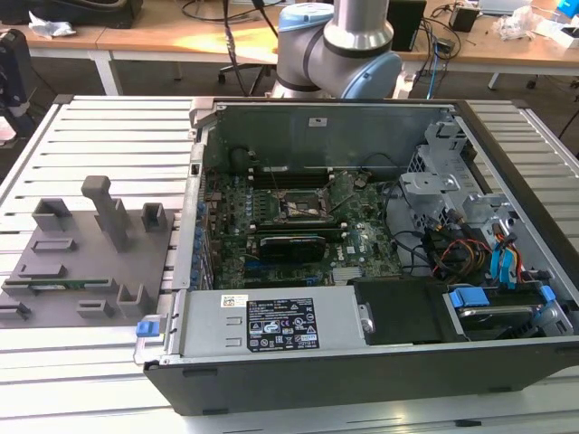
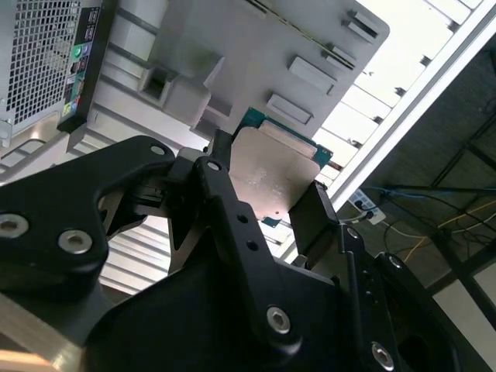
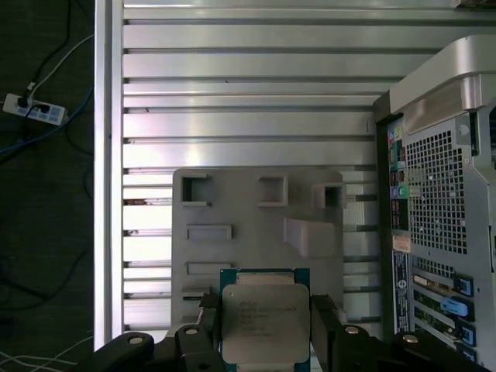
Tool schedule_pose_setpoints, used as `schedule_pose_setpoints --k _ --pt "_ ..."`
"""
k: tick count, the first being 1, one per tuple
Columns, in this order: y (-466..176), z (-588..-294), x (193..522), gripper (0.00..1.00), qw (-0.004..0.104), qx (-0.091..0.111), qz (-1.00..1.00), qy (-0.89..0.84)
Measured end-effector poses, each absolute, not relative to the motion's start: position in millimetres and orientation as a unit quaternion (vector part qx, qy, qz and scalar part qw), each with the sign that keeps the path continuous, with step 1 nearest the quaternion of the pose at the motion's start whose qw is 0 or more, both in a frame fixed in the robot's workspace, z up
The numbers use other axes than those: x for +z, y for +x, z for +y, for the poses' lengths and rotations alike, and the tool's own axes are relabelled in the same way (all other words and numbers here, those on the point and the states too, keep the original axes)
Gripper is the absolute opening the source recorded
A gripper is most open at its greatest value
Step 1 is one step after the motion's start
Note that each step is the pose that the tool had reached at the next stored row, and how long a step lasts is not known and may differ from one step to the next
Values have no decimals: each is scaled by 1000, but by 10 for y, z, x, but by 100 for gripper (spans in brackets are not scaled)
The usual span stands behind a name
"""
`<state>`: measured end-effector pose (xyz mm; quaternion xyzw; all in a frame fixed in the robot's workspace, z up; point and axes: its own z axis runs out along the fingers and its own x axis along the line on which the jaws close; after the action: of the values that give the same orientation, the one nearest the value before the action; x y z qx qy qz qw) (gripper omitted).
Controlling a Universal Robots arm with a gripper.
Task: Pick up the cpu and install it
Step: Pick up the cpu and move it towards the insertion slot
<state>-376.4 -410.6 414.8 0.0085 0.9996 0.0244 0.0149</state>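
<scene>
cpu: held over the grey tray, which lies at the exterior view's left of the open case.
Tool: closed onto two opposite chip edges, holding nothing else.
Risk: thin-edge grip; a slip or twist could seat it crooked in the socket.
Facing: lid up, flat; nearly square, no clear long axis.

Computer case, grey fixture plate

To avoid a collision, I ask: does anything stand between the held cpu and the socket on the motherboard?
The gripper holds the cpu over the gray tray. The case wall stands between tray and socket, so the path likely must pass above it. Nothing visible covers the socket.
</scene>
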Motion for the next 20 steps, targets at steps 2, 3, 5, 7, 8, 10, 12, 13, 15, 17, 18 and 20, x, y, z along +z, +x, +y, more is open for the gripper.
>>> schedule_pose_setpoints --k 2,3,5,7,8,10,12,13,15,17,18,20 --pt "-3735 -4106 4148 55 15 24 1000 9" --pt "-3715 -4106 4148 55 15 24 1000 9" --pt "-3692 -4106 4148 55 15 24 1000 9" --pt "-3663 -4106 4148 55 15 24 1000 9" --pt "-3648 -4106 4148 55 15 24 1000 9" --pt "-3591 -4106 4148 55 15 24 1000 9" --pt "-3561 -4106 4148 55 15 24 1000 9" --pt "-3536 -4106 4148 55 15 24 1000 9" --pt "-3491 -4106 4148 55 15 24 1000 8" --pt "-3428 -4106 4148 55 15 24 1000 9" --pt "-3407 -4106 4148 55 15 24 1000 9" --pt "-3367 -4106 4148 55 15 24 1000 9"
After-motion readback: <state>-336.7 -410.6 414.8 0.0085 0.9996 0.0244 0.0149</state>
